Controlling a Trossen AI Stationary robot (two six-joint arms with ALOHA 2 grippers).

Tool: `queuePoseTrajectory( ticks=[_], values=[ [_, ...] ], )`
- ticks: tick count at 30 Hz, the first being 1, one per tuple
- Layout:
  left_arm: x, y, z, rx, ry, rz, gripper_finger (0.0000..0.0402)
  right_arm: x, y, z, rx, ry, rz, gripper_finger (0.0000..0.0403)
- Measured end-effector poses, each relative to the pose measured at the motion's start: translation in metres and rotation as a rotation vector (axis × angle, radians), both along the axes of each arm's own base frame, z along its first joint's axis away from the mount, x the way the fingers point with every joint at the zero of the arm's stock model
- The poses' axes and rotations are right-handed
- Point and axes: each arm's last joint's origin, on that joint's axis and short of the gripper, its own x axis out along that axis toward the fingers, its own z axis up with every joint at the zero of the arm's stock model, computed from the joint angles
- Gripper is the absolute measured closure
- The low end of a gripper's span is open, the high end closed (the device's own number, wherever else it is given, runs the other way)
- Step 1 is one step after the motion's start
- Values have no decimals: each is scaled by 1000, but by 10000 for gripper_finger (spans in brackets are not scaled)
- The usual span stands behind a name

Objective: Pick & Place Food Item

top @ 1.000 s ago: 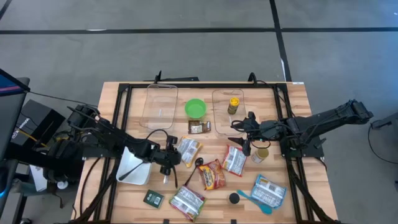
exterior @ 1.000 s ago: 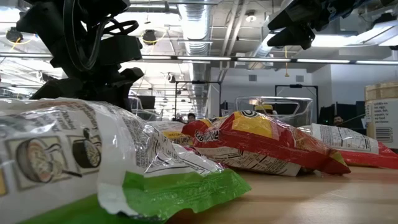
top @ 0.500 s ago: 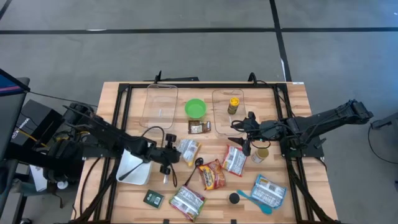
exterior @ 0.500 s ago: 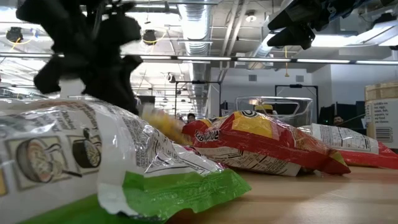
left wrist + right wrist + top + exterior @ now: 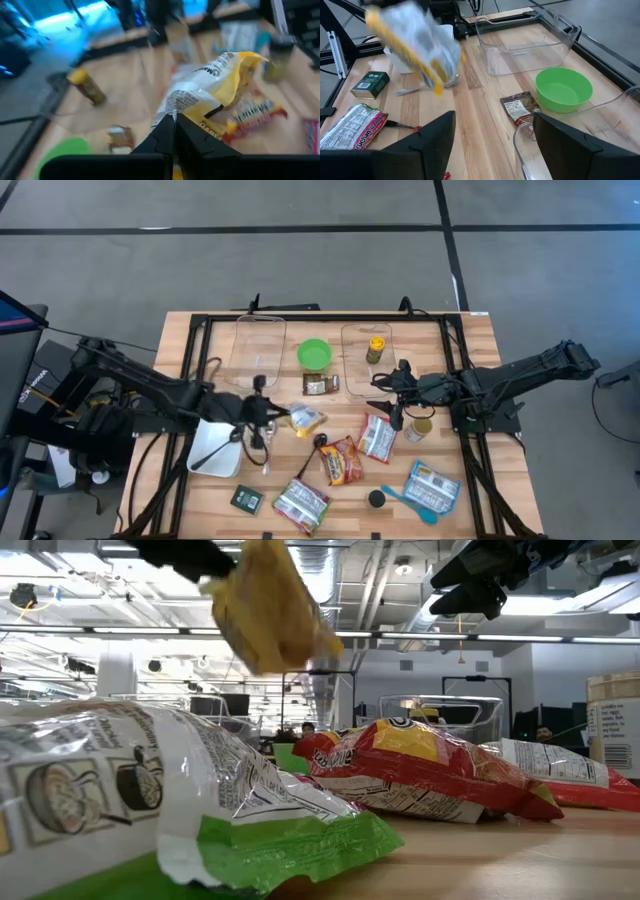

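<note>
My left gripper (image 5: 272, 413) is shut on a yellow-and-white food packet (image 5: 305, 418), which is up in the air over the middle of the table. The packet also shows high in the low view (image 5: 270, 605), past my left fingers (image 5: 210, 82), and blurred in the right wrist view (image 5: 415, 42). My right gripper (image 5: 397, 395) hangs open above the table right of centre, nothing between its fingers (image 5: 435, 137). My left gripper pinches the packet's near end (image 5: 172, 111) between its two shut fingers. They come from the table's left, slanting a little downward. The packet sticks out beyond the fingertips toward the table's right, tilted and lifted clear of the table.
Two clear bins (image 5: 260, 348) (image 5: 365, 358), one holding a yellow-capped bottle (image 5: 375, 348), stand at the back with a green bowl (image 5: 314, 354) between them. A brown packet (image 5: 320, 385), a red packet (image 5: 342, 462), white packets (image 5: 377, 438) (image 5: 300, 502), a white dish (image 5: 213, 448) and a green box (image 5: 246, 498) lie around.
My left gripper has risen and tipped up from a steep downward slant to nearly level, staying shut. The yellow-and-white packet has come up with it, from lying among the other packets to hanging clear above the table.
</note>
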Motion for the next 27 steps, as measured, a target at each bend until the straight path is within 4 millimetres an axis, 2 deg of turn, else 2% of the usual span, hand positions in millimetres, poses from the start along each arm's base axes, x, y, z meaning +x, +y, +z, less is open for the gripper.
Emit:
queuePoseTrajectory(
  ticks=[7,14,20,27],
  values=[
    [-25,19,31,95,-135,111,398,0,0,1,2,-12,-1,142],
    [-42,46,47,233,-178,305,399,1,0,1,3,-15,-1,142],
    [-46,74,50,334,-137,490,396,1,0,1,3,-15,-1,142],
    [-47,107,45,376,-47,662,398,1,0,1,3,-15,-1,142]
  ],
)
